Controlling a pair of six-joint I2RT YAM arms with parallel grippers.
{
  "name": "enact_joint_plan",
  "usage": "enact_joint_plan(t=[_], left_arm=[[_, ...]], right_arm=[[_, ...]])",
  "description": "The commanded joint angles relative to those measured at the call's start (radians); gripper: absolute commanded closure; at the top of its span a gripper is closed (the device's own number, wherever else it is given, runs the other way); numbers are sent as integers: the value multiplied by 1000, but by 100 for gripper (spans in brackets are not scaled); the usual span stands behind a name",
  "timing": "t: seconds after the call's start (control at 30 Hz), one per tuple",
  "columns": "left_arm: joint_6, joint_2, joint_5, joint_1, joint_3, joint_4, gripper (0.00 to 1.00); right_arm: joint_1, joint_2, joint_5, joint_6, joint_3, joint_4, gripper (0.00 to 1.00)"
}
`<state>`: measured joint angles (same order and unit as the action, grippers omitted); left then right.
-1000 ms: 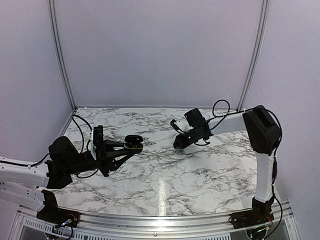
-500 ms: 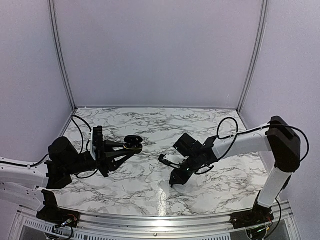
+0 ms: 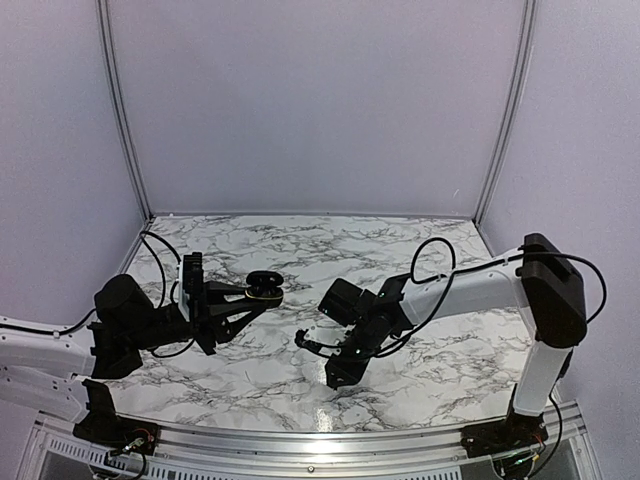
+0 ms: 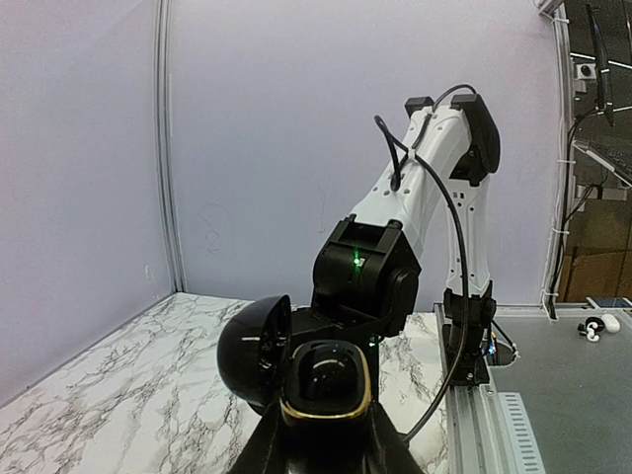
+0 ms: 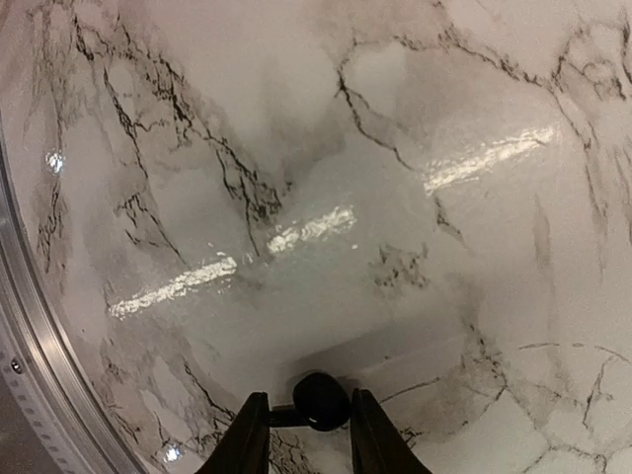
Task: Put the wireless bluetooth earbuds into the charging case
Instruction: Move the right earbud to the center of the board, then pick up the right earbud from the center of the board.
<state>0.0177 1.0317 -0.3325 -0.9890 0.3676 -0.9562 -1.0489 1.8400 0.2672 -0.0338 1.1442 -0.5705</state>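
Two grippers: left gripper clamps the open charging case aloft. The right gripper straddles one earbud at the table, jaws narrowly parted, grip uncertain. Centre it, then close gently.

The bench lies open across the back and between the arms. The left gripper, raised mid-left with the case, blocks that side. The right arm slants across the front right. The right gripper hangs low near the front rail, an earbud between its fingers.
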Motion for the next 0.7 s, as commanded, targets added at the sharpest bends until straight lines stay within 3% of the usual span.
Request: enact_joint_plan(t=[0.0,0.23,0.67], left_arm=[[2,-20,-8,5,-8,-16,100],[-2,-18,-9,5,-7,-15,100],[-4,-31,-4,6,-16,-15,100]], right_arm=[[-11,13,-23,-23,94,-161,69],[-19,47,-57,2,175,-254,65],[-22,105,-44,12,188,-237,68]])
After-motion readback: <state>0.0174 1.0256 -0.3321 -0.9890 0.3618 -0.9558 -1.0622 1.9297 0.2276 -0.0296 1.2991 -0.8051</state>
